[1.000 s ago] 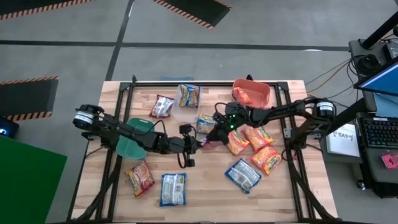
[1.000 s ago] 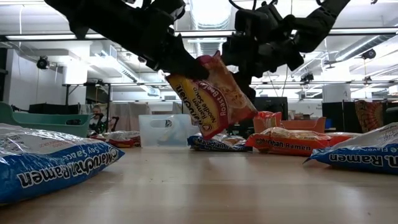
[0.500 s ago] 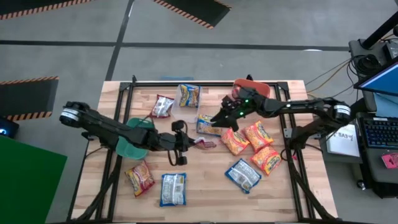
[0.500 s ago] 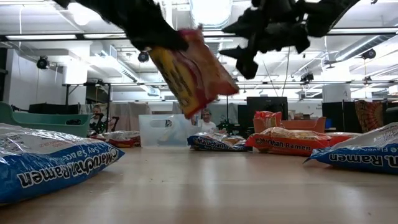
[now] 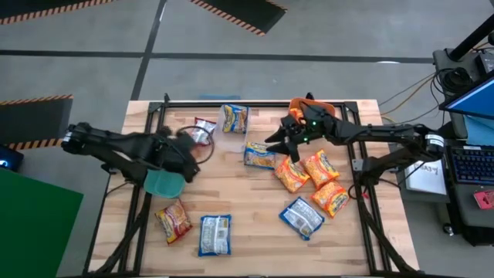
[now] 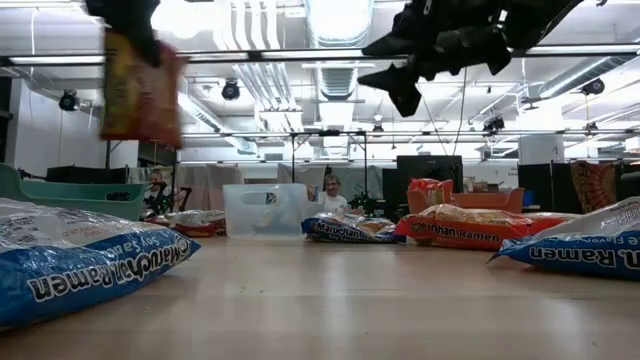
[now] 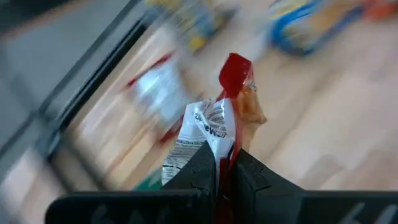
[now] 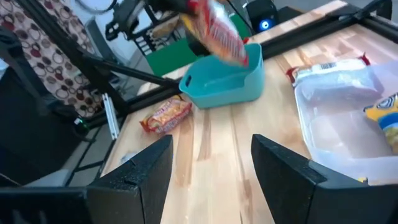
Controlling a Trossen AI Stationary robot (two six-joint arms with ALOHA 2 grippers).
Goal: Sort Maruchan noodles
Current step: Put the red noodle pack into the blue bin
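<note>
Left gripper (image 7: 225,163) pinches a red packet (image 7: 231,109), apparently above the teal bin (image 8: 224,84). Centre over bin before release. Right gripper (image 8: 211,165) open, empty.

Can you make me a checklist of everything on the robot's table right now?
Surface: wooden table, dry, no spills seen.
Job's things: one red packet pinched in the left gripper, up in the air near the teal bin; other noodle packets lie flat around the table.
Clutter: clear bin and orange bin at the far side.
Grippers: left shut on the packet; right gripper open, empty, above the table.
Cables: wires off the table's right side.
Surroundings: desk with keyboard; a person far behind.
</note>
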